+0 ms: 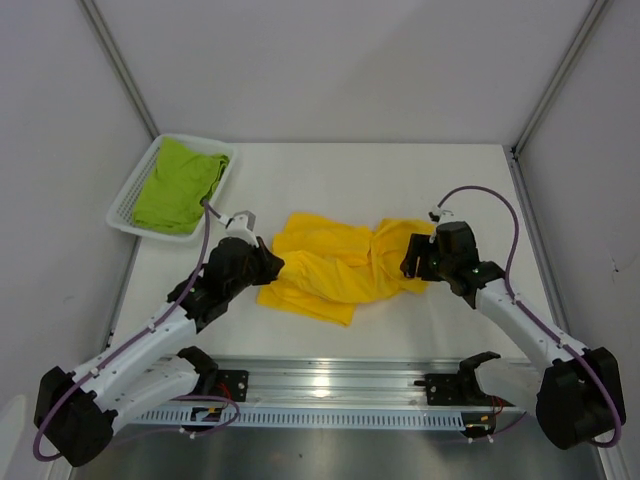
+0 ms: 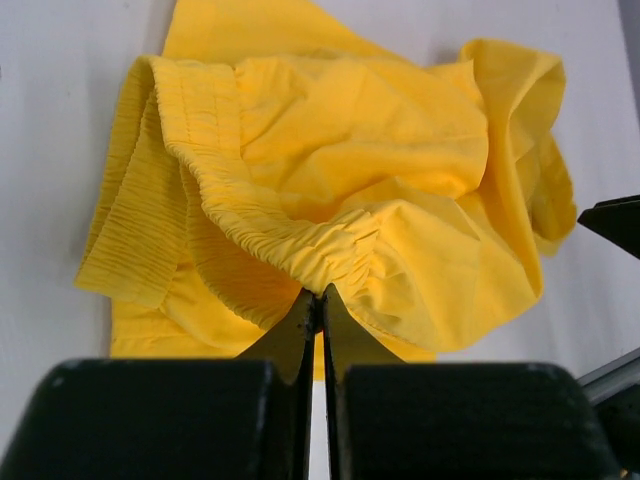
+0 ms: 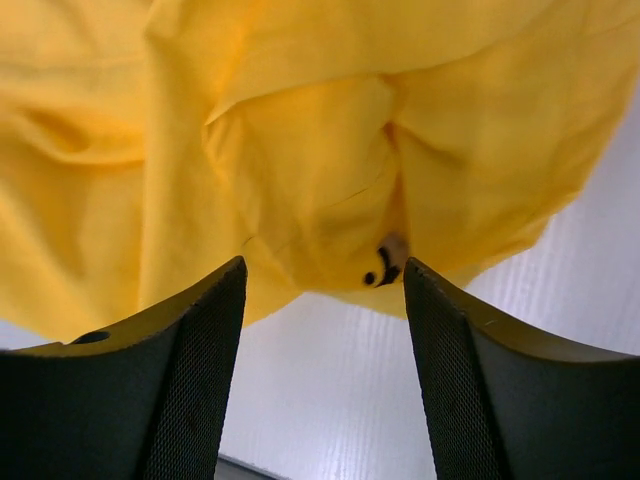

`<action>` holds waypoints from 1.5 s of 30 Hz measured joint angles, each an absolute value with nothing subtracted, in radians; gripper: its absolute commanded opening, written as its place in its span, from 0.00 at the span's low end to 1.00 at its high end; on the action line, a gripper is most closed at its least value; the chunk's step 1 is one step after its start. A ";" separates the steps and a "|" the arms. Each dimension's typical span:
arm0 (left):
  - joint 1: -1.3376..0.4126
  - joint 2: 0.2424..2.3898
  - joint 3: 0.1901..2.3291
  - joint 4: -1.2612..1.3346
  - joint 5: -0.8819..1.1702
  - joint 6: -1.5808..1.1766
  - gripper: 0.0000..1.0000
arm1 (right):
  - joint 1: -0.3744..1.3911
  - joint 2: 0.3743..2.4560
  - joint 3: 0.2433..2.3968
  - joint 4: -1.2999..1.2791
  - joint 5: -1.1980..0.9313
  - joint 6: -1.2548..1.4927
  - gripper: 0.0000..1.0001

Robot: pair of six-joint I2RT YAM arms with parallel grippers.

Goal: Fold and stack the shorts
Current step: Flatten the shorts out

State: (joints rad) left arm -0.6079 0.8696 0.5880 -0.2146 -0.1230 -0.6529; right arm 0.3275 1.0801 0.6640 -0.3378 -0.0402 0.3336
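The yellow shorts (image 1: 340, 262) lie crumpled in the middle of the table. My left gripper (image 1: 275, 265) is at their left edge. In the left wrist view it (image 2: 321, 295) is shut, its tips pinching the gathered elastic waistband (image 2: 300, 250) of the yellow shorts (image 2: 350, 130). My right gripper (image 1: 410, 262) is at the right edge of the cloth. In the right wrist view it (image 3: 323, 268) stands open, with the hem of the yellow shorts (image 3: 300, 130) and a small dark label (image 3: 385, 268) just beyond its fingertips. The lime green shorts (image 1: 180, 185) lie bunched in the basket.
A white mesh basket (image 1: 125, 205) sits at the back left corner of the table. A metal rail (image 1: 330, 385) runs along the near edge between the arm bases. Grey walls close in the sides and back.
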 measured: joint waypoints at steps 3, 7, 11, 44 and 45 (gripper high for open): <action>-0.597 0.871 0.588 -0.251 -0.103 -0.643 0.00 | 0.398 1.090 0.664 -0.302 -0.070 0.314 0.64; -0.587 0.877 0.588 -0.257 -0.084 -0.635 0.00 | 0.453 1.092 0.664 -0.266 -0.097 0.286 0.63; -0.580 0.886 0.582 -0.256 -0.066 -0.628 0.02 | 0.513 1.124 0.669 -0.250 -0.072 0.264 0.63; -0.542 0.924 0.513 -0.218 0.016 -0.619 0.02 | 0.736 1.392 0.801 -0.378 0.389 0.236 0.00; -0.542 0.924 0.508 -0.216 0.017 -0.619 0.02 | 0.728 1.367 0.799 -0.380 0.389 0.244 0.00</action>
State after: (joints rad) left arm -0.5423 0.9237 0.5083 -0.2157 0.0170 -0.6193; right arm 0.7284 1.3674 0.7986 -0.3801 0.3885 0.2436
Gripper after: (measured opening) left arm 0.022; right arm 0.009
